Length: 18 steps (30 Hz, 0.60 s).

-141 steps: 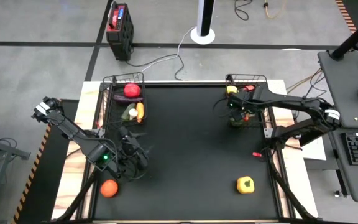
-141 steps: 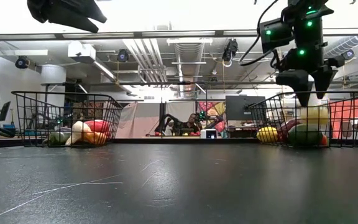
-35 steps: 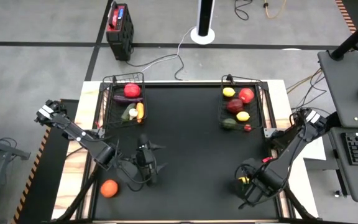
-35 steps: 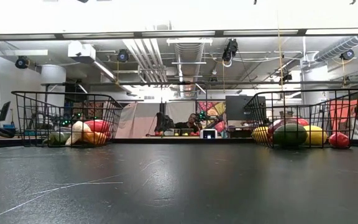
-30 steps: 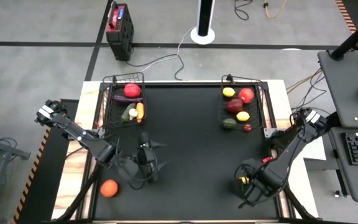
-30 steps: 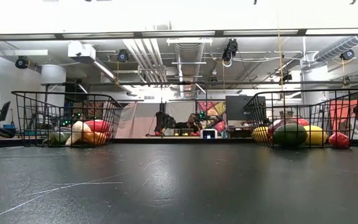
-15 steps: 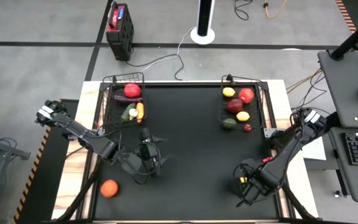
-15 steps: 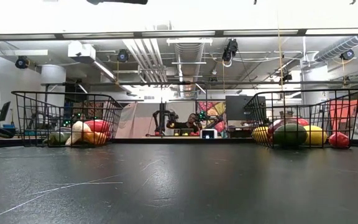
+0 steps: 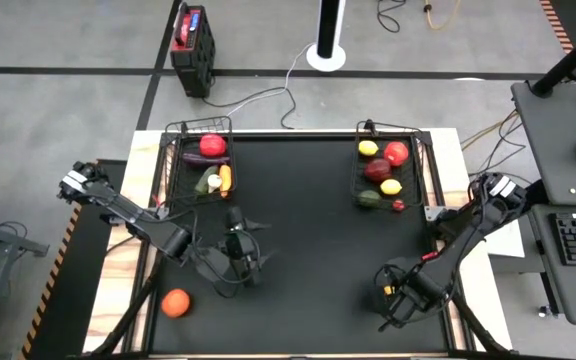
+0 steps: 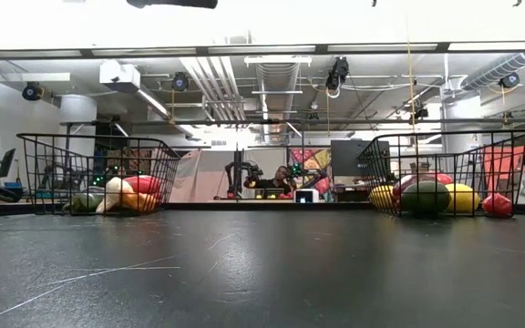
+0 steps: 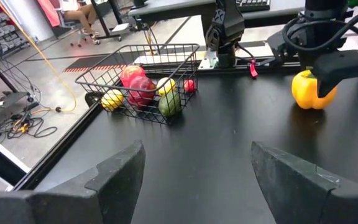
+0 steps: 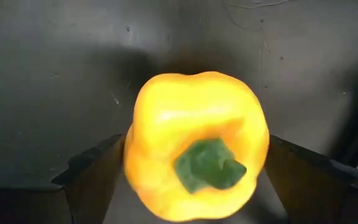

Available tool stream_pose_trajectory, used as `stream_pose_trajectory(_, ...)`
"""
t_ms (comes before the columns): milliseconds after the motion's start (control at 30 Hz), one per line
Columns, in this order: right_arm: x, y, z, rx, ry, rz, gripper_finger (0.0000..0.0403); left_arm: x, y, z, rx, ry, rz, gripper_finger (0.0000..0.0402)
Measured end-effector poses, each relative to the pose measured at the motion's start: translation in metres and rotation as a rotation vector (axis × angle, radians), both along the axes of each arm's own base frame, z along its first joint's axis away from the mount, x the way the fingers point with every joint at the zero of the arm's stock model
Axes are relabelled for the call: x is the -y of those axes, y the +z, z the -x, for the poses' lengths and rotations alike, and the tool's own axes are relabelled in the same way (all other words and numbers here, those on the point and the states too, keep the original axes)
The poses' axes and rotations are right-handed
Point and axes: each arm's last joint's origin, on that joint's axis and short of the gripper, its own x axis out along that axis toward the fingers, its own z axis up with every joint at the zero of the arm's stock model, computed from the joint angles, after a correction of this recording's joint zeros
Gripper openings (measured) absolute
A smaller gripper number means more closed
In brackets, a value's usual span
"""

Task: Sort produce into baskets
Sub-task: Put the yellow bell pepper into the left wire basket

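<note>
A yellow pepper stands on the table near its right near corner, stem up; it also shows in the left wrist view. My right gripper hangs over it, open, one finger on each side. My left gripper is open and empty above the table's left middle, its fingers wide apart. An orange tomato lies on the table near the left near corner. The left basket and the right basket stand at the far side, each holding several pieces of produce. My right gripper comes at the pepper from above, pointing down. Its fingers stand close against the pepper's two sides. I cannot tell whether they touch it. The pepper stands on the table.
A red-and-black box stands on the floor beyond the table's far edge. The middle of the black table top is bare. In the low view the baskets stand left and right, with people far behind them.
My left gripper has moved a little toward the table's middle, still open. The pepper and the orange tomato have stayed where they were.
</note>
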Motion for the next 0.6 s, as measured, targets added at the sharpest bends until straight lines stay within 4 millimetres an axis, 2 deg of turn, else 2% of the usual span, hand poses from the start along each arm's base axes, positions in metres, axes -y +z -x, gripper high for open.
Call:
stream_pose_trajectory(167,0.0012,-0.0039,0.0011,-0.001,0.005,0.002,0.0357,0.0001,-0.0006,-0.0002,-0.002,0.001,0.0,0.0274)
stream_pose_trajectory(300,0.0008,-0.0036,0.0009,0.0,0.013,0.003,0.0335,0.0001,-0.0006,-0.0003,-0.002,0.001,0.001,0.0274)
stream_pose_trajectory(433,0.0,-0.002,-0.0008,0.02,0.022,0.01,0.0311,0.0001,-0.0006,-0.0002,0.0,0.002,0.005,0.0274)
stream_pose_trajectory(600,-0.0014,0.0048,-0.0031,0.05,0.061,0.018,0.0304,0.0002,-0.0006,-0.0003,0.003,0.005,0.012,0.0274)
